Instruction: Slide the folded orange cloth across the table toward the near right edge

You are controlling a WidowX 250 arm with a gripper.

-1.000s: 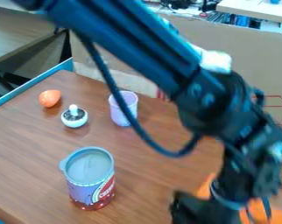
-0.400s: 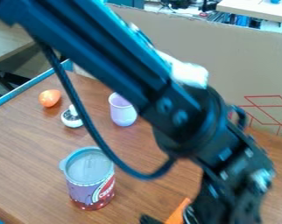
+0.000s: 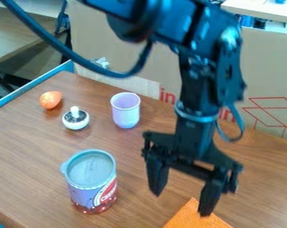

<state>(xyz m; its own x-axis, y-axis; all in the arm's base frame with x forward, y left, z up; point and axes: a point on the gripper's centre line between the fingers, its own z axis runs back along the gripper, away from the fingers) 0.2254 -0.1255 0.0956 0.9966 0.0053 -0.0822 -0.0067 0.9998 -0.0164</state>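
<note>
Cloth (image 3: 196, 218), orange, lies nearest you on the tabletop (image 3: 26, 153), well to the right of the printed can; lying flat, it seems to need no support but the wood. Your landmark, the can (image 3: 91, 191), stands upright on its base with its pale grey top facing up, which probably makes it steady and lets you see that end plainly.

To the right of the can, you have the gripper (image 3: 182, 203) pointing down with its two fingers well apart and nothing clamped between them. Its downward pose looks suited to working from above, and the wide gap leaves room on both sides of whatever sits beneath. The orange cloth is the thing nearest its tips; you cannot tell from this angle whether either tip touches it.

Beyond the can, you see a white knobbed piece (image 3: 75, 124) behind it and slightly to the left, resting with its knob up, likely because its rounded body sits best that way. Behind the can and to the right, a lilac cup (image 3: 125, 116) stands mouth up on its base. Farther behind the can, to the left, an orange rounded object (image 3: 50, 100) rests on the wood. Farthest back, brown cardboard (image 3: 265, 71) stands behind everything, apparently as a screen for your work area.
</note>
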